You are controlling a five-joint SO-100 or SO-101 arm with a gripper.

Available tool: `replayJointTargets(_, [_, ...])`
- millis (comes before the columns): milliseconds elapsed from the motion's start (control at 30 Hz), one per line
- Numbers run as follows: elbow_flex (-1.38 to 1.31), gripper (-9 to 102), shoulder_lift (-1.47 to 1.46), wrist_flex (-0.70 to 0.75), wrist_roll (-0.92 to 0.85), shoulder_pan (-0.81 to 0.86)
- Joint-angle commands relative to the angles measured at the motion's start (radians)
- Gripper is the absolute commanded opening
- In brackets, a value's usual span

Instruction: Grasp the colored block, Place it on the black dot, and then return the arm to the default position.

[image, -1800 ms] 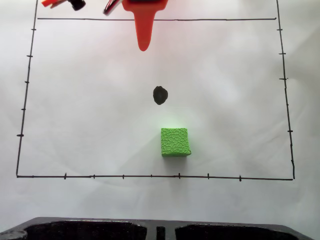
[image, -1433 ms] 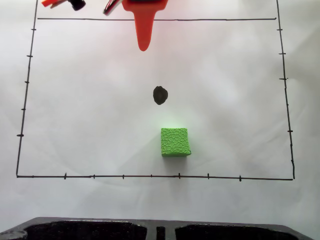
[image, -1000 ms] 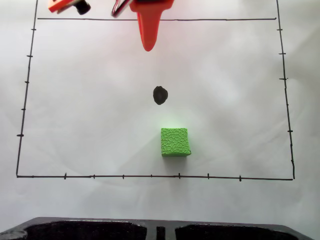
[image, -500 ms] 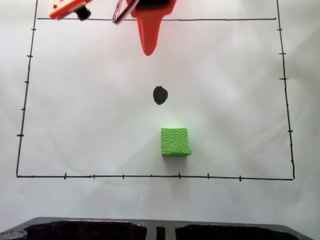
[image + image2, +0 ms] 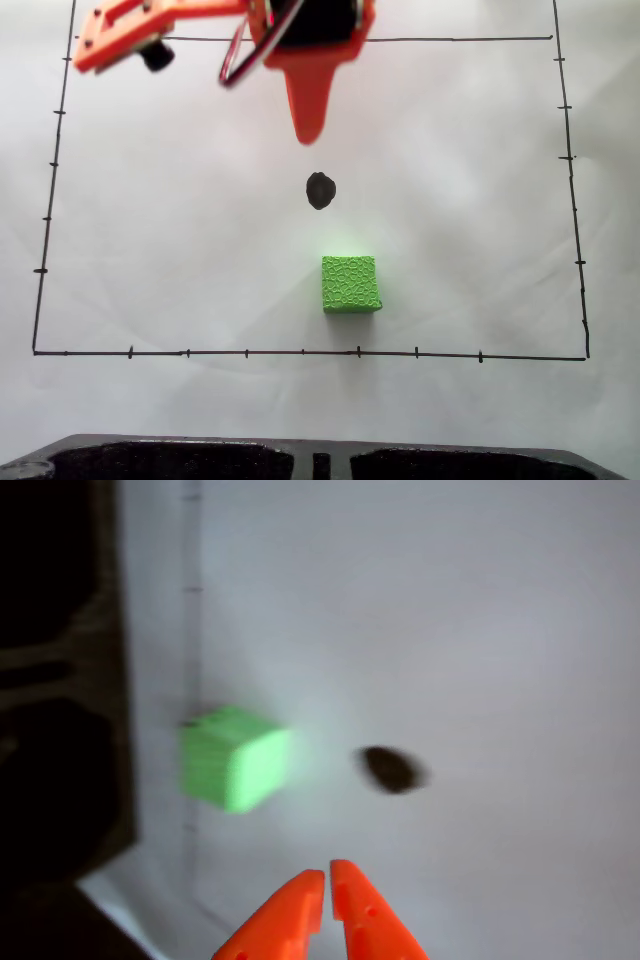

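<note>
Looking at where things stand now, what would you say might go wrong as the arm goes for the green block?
1. The pincer looks shut in the wrist view; unless it opens first, it may shove the green block instead of grasping it.
2. The black dot lies between the pincer and the block, so a low approach could drag across the paper there.
3. The block sits near the lower border line; a push could slide it outside.
</note>
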Motion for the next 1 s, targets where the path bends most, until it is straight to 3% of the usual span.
replayJointTargets(0, [-0.178, 0, -0.155, 0.008, 0.044, -0.008])
replayJointTargets(400, [-0.626, 14, -0.569, 0.196, 0.210, -0.049])
replayJointTargets(733, [-0.719, 31, -0.676, 0.288, 0.284, -0.075])
replayJointTargets(967, [-0.746, 34, -0.741, 0.279, 0.281, -0.048])
